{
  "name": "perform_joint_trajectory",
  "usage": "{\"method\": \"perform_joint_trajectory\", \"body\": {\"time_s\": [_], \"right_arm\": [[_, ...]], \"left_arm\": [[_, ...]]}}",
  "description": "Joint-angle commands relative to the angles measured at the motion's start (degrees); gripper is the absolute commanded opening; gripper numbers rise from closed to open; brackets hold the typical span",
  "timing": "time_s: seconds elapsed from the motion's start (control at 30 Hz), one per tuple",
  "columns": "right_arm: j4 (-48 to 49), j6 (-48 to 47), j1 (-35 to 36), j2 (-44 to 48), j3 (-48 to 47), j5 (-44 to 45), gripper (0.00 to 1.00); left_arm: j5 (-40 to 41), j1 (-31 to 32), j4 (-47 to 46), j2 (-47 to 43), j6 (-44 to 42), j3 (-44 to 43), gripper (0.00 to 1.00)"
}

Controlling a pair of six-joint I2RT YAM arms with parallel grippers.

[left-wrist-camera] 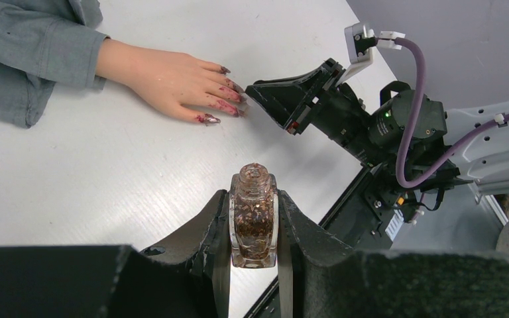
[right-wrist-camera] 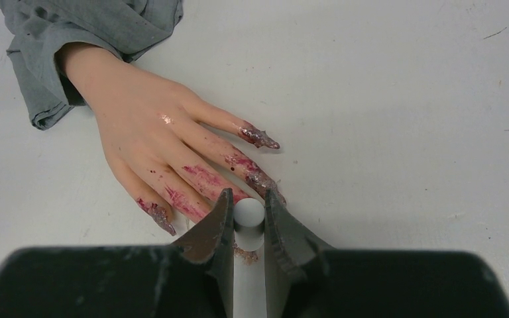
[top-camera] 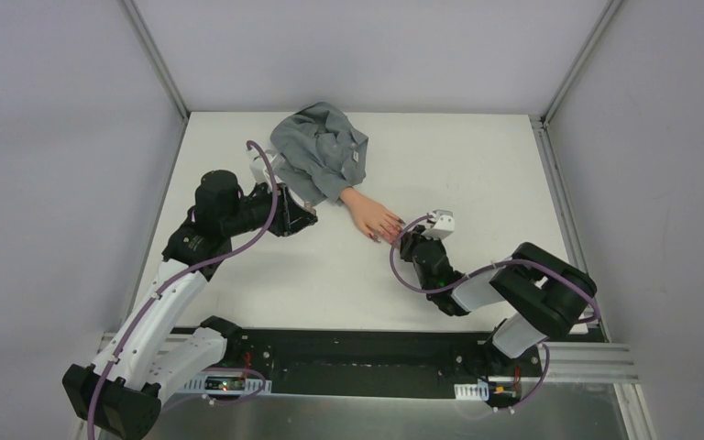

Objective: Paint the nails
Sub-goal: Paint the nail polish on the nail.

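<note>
A white bench [top-camera: 330,275] carries a grey shirt [top-camera: 319,151] whose sleeve ends in a peach fake hand [top-camera: 371,218], palm down. The left arm's jaws are clamped on an uncapped bottle [left-wrist-camera: 254,222] of glittery reddish polish, apart from the hand. The right arm's jaws are nearly closed around a white brush cap [right-wrist-camera: 248,212] at the fingertips. The pointed nails [right-wrist-camera: 260,138] are purplish-red, with smears up the fingers.

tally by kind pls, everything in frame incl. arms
fake hand: 1
grey sleeve: 1
polish bottle: 1
white cap: 1
robot arms: 2 (left arm, right arm)
total: 6
</note>
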State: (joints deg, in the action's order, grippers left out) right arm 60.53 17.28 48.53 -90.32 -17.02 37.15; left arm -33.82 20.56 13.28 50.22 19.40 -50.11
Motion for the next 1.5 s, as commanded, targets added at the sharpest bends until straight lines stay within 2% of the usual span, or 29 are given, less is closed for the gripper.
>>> {"method": "perform_joint_trajectory", "body": {"time_s": [0.0,0.6,1.03,1.47], "right_arm": [[0.6,-0.1,0.2,1.8,0.6,1.9,0.00],[0.6,-0.1,0.2,2.6,0.9,2.4,0.00],[-1.3,-0.2,0.3,7.6,1.5,2.7,0.00],[-0.1,0.9,-0.2,3.6,-1.3,-0.2,0.00]], "left_arm": [[0.1,-0.2,-1.0,-1.3,-0.8,-1.4,0.00],[0.1,-0.2,-1.0,-1.5,-0.7,-1.4,0.00],[0.1,-0.2,-1.0,-1.8,-0.8,-1.4,0.00],[0.4,-0.2,-1.0,-1.9,-0.8,-1.4,0.00]]}}
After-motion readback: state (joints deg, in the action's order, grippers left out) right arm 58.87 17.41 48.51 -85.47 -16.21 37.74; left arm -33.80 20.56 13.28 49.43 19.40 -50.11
